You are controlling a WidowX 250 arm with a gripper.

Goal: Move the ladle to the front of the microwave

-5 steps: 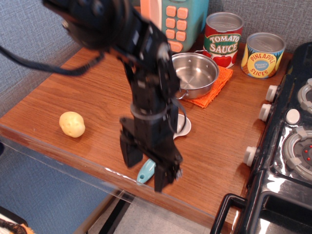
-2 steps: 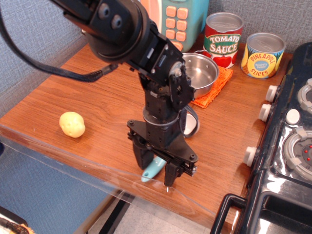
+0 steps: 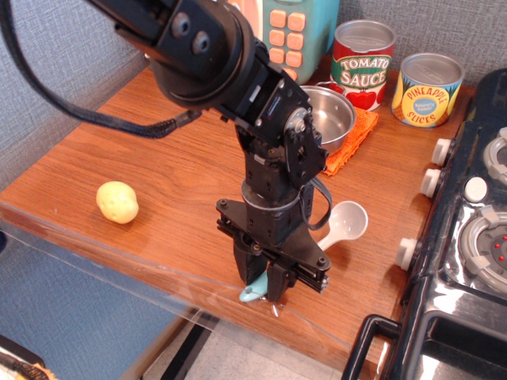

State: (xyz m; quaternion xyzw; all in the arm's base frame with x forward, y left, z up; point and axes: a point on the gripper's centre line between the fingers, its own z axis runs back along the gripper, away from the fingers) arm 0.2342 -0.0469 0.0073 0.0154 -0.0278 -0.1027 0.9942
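Note:
The ladle lies near the table's front edge: its white bowl (image 3: 347,221) shows to the right of the arm, and its light blue handle tip (image 3: 253,294) sticks out under the fingers. My gripper (image 3: 262,283) points straight down and is shut on the ladle's handle, right at the front edge. The stem is mostly hidden behind the wrist. The microwave (image 3: 295,32), teal with orange buttons, stands at the back of the table, cut off by the top edge and partly hidden by my arm.
A steel pot (image 3: 329,115) sits on an orange cloth (image 3: 355,138) before the microwave. A tomato sauce can (image 3: 362,63) and a pineapple can (image 3: 428,89) stand at the back right. A potato (image 3: 117,202) lies at the left. A black stove (image 3: 467,237) borders the right.
The gripper has turned, come down and closed on the blue handle. The ladle has swung, and its bowl now shows to the right of the arm.

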